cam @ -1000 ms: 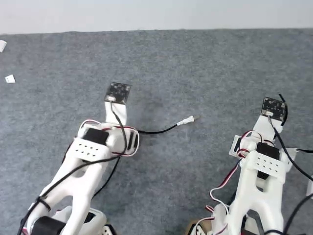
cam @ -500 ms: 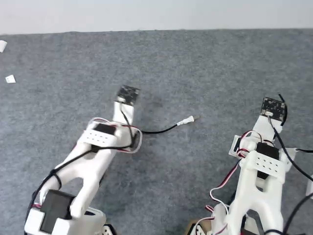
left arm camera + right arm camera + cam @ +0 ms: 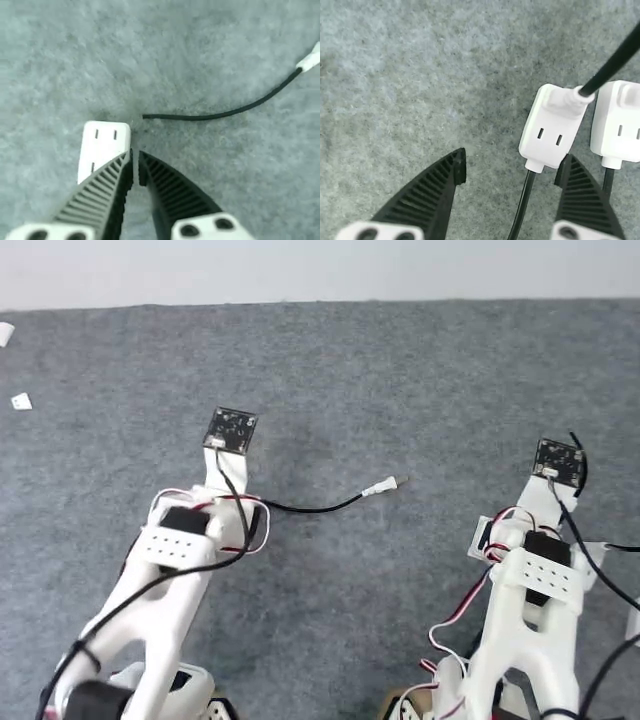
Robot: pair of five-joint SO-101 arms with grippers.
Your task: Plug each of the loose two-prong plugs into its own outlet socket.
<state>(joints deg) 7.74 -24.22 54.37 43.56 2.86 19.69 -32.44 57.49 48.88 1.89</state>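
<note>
Grey carpet [image 3: 400, 370], left gripper [image 3: 135, 154] pressed together beside white outlet [image 3: 104, 145], right gripper [image 3: 514, 156] spread near white socket [image 3: 547, 132].

surface: we've got a grey fuzzy mat [image 3: 400, 370] covering the whole table
back edge: a pale strip [image 3: 320, 270] runs along the mat's far side
scraps: we spot a small white scrap [image 3: 20, 401] far left on the mat, with another white bit [image 3: 4, 334] near it at the picture's edge
front edge: a brownish corner [image 3: 403, 701], we can't tell what it is
</note>
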